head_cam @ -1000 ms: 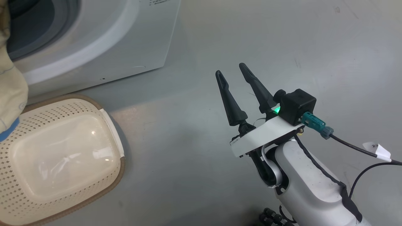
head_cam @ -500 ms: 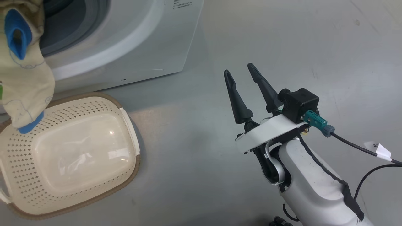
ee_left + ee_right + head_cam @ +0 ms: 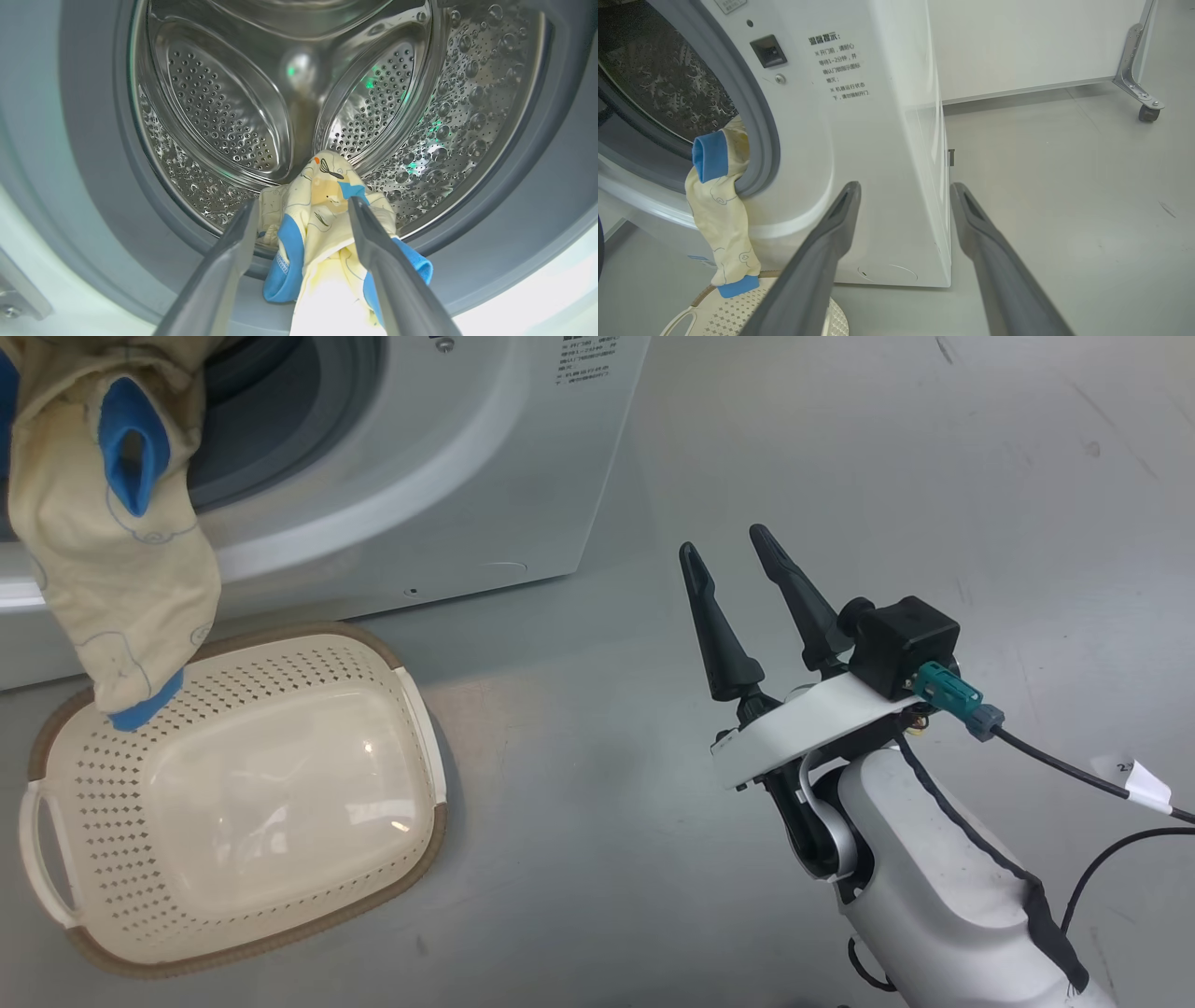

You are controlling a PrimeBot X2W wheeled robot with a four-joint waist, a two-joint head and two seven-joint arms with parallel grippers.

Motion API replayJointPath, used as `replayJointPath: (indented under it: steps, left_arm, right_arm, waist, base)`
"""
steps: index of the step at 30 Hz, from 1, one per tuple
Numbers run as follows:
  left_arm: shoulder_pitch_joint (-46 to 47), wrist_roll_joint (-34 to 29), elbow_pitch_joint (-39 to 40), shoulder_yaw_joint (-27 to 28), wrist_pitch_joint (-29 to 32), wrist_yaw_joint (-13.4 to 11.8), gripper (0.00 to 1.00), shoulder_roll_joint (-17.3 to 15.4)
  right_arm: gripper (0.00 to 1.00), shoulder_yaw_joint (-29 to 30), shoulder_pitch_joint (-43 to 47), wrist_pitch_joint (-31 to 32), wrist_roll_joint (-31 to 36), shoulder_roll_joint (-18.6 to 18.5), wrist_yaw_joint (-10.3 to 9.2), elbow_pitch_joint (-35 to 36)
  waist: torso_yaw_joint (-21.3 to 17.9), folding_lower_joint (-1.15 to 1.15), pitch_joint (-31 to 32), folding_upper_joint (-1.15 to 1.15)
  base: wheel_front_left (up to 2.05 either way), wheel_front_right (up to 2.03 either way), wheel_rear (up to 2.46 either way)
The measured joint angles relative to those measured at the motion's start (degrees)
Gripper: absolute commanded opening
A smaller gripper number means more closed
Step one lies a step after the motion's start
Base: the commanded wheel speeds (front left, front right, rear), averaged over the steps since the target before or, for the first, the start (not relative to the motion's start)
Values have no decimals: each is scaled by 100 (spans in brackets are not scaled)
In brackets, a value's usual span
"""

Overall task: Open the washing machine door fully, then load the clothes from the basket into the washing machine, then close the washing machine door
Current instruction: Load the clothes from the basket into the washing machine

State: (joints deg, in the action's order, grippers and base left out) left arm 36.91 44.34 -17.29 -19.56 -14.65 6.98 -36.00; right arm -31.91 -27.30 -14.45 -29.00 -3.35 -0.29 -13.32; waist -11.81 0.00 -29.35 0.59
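The washing machine stands with its opening uncovered; the washing machine door is out of view. Pale yellow clothes with blue cuffs hang out over the grey gasket, down toward the basket, whose inside holds nothing. In the left wrist view my left gripper is open at the mouth of the steel drum, with the clothes bunched between its spread fingers on the gasket. My right gripper hovers open above the floor to the right of the washer, nothing in it. Its own view shows the hanging clothes.
Grey floor spreads to the right of the washer. A white panel stands behind it, with a metal leg on a caster at the far right. A black cable trails from my right wrist.
The head camera has swung left, so the washer, the hanging clothes and the basket show more fully. The right gripper stays open in the same pose.
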Motion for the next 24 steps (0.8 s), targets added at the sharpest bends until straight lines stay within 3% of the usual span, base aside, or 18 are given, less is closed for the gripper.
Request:
replayJointPath:
  steps: [6,24]
  left_arm:
    - [-593,-1,277,398,-1,0,100,25]
    - [-2317,-320,996,1212,0,43,100,498]
  right_arm:
    - [100,99,17,0,30,-2,31,-2]
    - [100,450,278,0,83,-2,85,18]
  waist:
    - [27,0,58,0]
    - [85,0,173,0]
  base:
    - [0,0,0]
    - [0,0,0]
